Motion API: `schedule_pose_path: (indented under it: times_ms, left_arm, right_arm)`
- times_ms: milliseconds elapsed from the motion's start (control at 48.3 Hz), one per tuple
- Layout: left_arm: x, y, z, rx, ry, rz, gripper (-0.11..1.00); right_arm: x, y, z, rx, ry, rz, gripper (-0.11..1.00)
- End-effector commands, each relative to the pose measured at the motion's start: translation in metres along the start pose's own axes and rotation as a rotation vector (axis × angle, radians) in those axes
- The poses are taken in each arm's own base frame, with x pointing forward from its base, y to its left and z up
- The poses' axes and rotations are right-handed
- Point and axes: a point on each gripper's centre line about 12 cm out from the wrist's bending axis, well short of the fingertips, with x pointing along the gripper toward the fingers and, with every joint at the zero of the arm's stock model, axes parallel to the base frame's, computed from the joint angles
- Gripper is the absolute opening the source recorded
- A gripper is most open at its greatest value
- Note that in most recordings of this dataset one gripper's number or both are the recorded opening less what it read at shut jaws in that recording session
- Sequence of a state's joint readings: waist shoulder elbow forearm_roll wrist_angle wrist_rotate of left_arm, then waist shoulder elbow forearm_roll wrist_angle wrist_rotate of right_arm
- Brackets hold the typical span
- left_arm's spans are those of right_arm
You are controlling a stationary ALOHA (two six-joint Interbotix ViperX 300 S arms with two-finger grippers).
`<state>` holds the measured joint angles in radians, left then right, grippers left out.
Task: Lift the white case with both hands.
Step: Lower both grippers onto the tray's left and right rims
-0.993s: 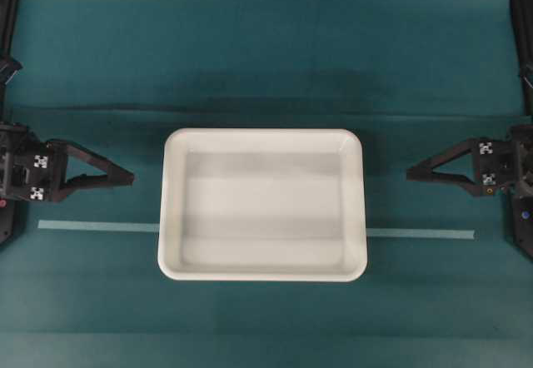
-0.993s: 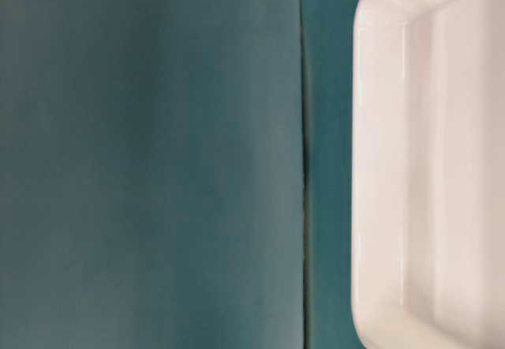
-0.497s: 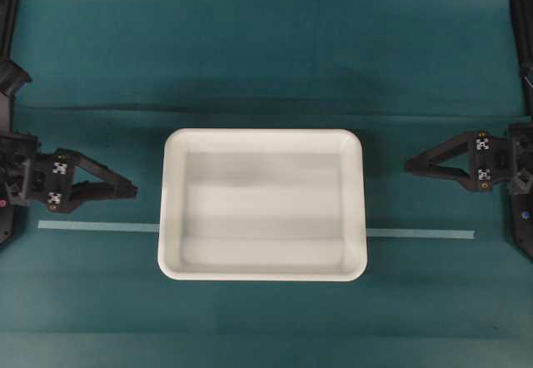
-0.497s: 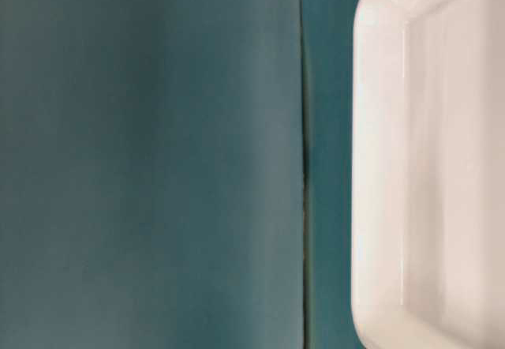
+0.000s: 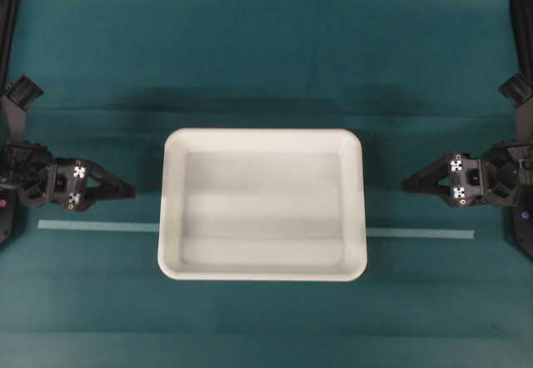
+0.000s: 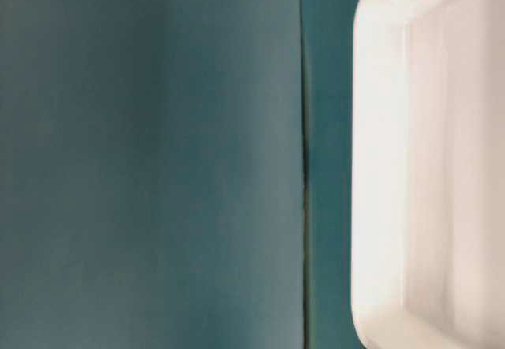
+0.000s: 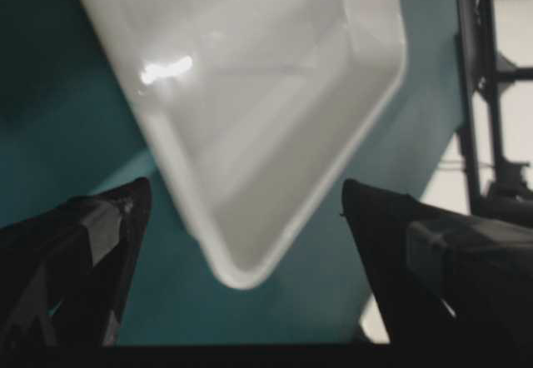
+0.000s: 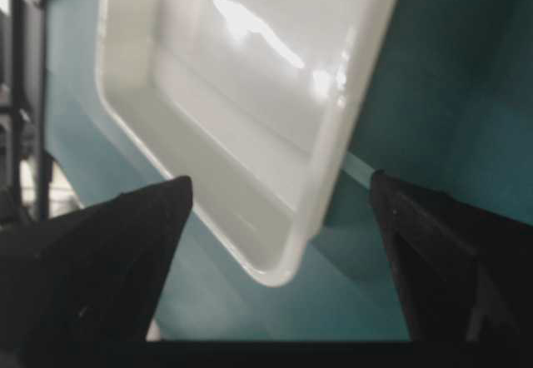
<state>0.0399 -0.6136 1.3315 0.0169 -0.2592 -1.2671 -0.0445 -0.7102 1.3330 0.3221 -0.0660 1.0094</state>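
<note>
The left gripper (image 5: 125, 193) and right gripper (image 5: 410, 185) gape wide, empty, each well apart from the white case (image 5: 263, 205) lying flat between them on the teal worktop (image 5: 266, 60). Approach stage; next, each likely must reach a short rim.

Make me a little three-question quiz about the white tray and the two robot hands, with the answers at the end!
1. True or false: the left gripper is touching the white case.
2. Are the right gripper's fingers open or shut?
3. What does the pale tape strip do at the case? A) lies on top of it B) disappears under it and comes out the other side C) stops well short of it

Key:
1. False: teal cloth shows between them.
2. Open: the right wrist view shows a wide gap.
3. B
</note>
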Motion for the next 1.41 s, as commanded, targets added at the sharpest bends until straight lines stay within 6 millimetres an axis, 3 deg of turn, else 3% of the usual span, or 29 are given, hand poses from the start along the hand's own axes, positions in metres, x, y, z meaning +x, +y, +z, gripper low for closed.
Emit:
schedule_pose_path:
  times_ms: [0,310,579,786,1014,1387]
  left_arm:
    - [0.008,0.008,-0.002,0.004,-0.003,-0.001,0.98]
    - [0.032,0.020,-0.006,0.004,-0.003,-0.018,0.98]
    - [0.040,0.023,-0.008,0.008,-0.001,-0.027,0.98]
    - [0.057,0.025,-0.009,0.011,0.006,-0.008,0.97]
    - [0.076,0.020,-0.008,0.049,0.012,-0.003,0.97]
    - [0.078,0.020,-0.012,0.056,0.024,0.001,0.97]
  right_arm:
    - [0.007,-0.010,-0.003,0.013,-0.007,-0.013,0.91]
    - [0.021,-0.030,-0.013,0.071,-0.039,0.011,0.91]
    - [0.052,-0.022,-0.014,0.043,-0.074,0.032,0.91]
    - [0.075,-0.020,-0.021,0.016,-0.059,0.005,0.91]
    - [0.078,-0.019,-0.020,0.021,-0.071,0.017,0.91]
    - [0.085,-0.020,-0.019,0.043,-0.085,0.021,0.91]
